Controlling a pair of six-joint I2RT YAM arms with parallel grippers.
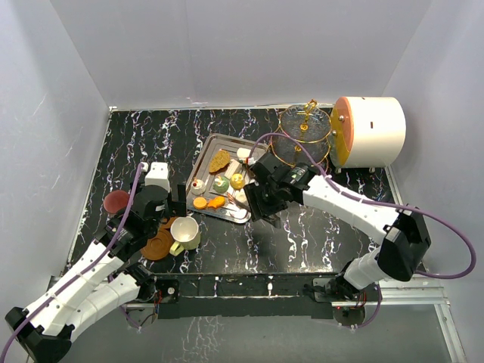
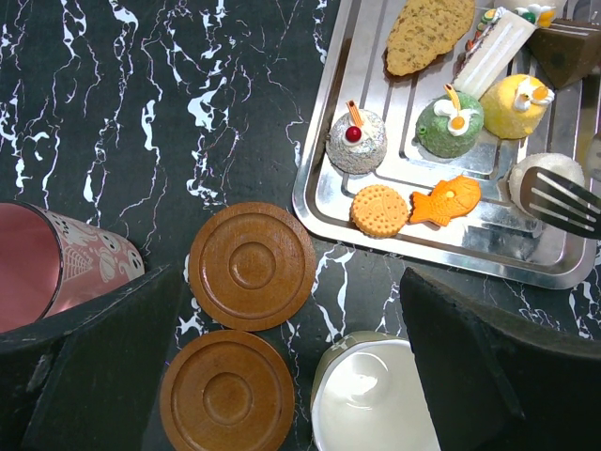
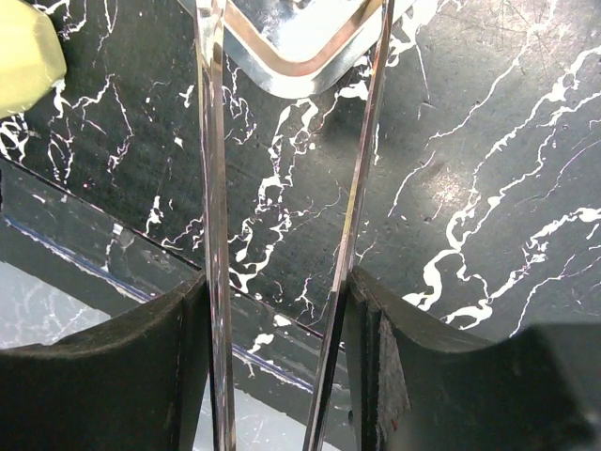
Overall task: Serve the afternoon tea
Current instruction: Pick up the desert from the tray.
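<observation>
My left gripper (image 2: 291,324) is open, above two brown saucers (image 2: 252,265) (image 2: 226,391) lying side by side and the cream cup (image 2: 374,399); it holds nothing. The maroon cup (image 2: 38,277) stands to the left. Small cakes lie on the steel tray (image 2: 324,193): white with a cherry (image 2: 356,143), green (image 2: 449,122), yellow (image 2: 516,103), an orange fish (image 2: 444,201), a brown loaf (image 2: 427,33). My right gripper (image 3: 277,310) is part open around metal tongs (image 3: 214,216), whose tip (image 2: 563,202) rests by a white cake (image 2: 545,174). The glass stand (image 1: 305,132) stands at the back.
A big white cylinder with an orange end (image 1: 370,130) lies at the back right beside the stand. The tray's near corner (image 3: 300,47) shows in the right wrist view, with the table's front edge just below the tongs. White walls enclose the table.
</observation>
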